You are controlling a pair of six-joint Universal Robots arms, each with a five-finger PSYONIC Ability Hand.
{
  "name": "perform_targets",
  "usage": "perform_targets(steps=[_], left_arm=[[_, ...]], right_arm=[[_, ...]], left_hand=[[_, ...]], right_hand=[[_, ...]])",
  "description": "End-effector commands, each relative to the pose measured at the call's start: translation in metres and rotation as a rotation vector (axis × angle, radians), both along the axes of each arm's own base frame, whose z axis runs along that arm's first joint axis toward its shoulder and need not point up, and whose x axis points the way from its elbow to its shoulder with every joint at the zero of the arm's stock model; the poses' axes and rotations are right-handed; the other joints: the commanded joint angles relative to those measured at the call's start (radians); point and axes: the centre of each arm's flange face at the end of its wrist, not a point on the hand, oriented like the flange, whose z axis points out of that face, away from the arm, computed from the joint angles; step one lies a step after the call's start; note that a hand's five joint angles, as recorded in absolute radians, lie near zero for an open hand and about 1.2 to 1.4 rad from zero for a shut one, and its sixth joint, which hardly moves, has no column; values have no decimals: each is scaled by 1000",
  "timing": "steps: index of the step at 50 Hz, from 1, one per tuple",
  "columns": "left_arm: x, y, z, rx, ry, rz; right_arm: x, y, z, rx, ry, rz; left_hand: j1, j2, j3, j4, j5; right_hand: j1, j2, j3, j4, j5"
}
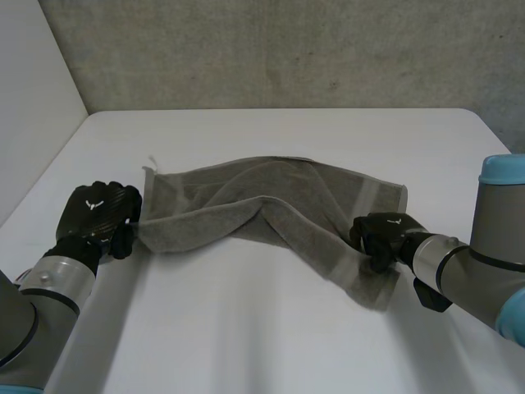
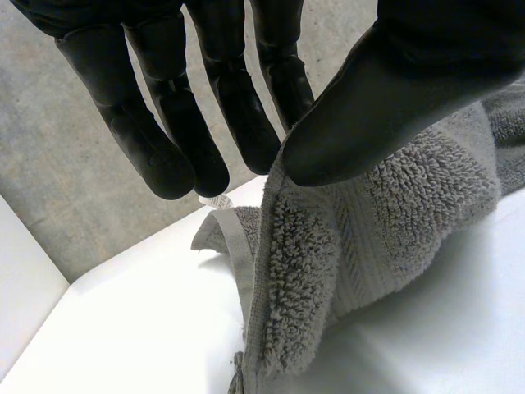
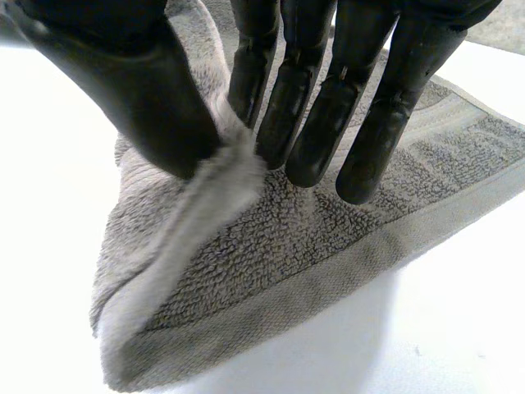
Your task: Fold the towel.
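The grey towel (image 1: 271,217) lay stretched crosswise over the middle of the white table (image 1: 271,345), rumpled, with a thick ridge of cloth bunched up at its centre and running out towards both ends. At the towel's left end, the left hand (image 1: 98,215) had hold of the short edge: in the left wrist view the hem rose up between the thumb and the straight fingers, pinched there, while the rest of the cloth sagged down onto the table. Over at the other end, the right hand (image 1: 384,238) was clamped on the near corner: the right wrist view showed a raised fold of terry nipped between thumb and fingers, with the banded border lying flat beneath the fingertips. Behind the table stood a rough grey wall (image 1: 287,49).
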Motion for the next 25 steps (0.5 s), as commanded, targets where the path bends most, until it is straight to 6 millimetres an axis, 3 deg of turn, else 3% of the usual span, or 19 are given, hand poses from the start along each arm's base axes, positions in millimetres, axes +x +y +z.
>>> perform_targets(steps=[1,6,10,13,15,18,20,21,23,24,25], left_arm=[[0,0,1,-2,1,0],[0,0,1,-2,1,-1],[0,0,1,-2,1,-1],[0,0,0,-1,-1,0],[0,0,1,-3,0,0],[0,-1,2,-8,-1,2],[1,-3,5,-19,0,8],[2,-3,5,-19,0,8],[3,-6,11,-38,4,15],[5,-8,20,-67,8,24],[8,-11,30,-101,12,35]], right_arm=[[-4,8,-4,2,39,28],[-6,11,-8,14,49,31],[-6,11,-10,18,51,32],[-5,12,-12,24,52,35],[-5,10,-8,11,49,32],[-5,8,-5,-3,46,29],[-5,4,15,-65,26,25],[-5,4,15,-65,26,25],[-7,4,53,-179,-5,19],[-7,4,54,-180,-5,19],[-10,4,70,-234,-14,10]], left_hand=[[-48,-87,-153,-121,-248],[-48,-87,-153,-121,-248],[-48,-87,-153,-121,-248],[-48,-87,-153,-121,-248],[-48,-87,-153,-121,-248],[-48,-87,-153,-121,-248],[-48,-87,-153,-121,-248],[-48,-87,-153,-121,-248],[-48,-87,-153,-121,-248],[-48,-87,-153,-121,-248],[-48,-87,-153,-121,-248]], right_hand=[[102,106,115,108,108],[-149,-146,-137,-144,-144],[-168,-164,-156,-162,-162],[-97,-94,-85,-92,-92],[229,233,241,235,235],[230,234,243,236,236],[230,234,243,236,236],[230,234,243,236,236],[230,234,243,236,236],[230,234,243,236,236],[230,234,243,236,236]])
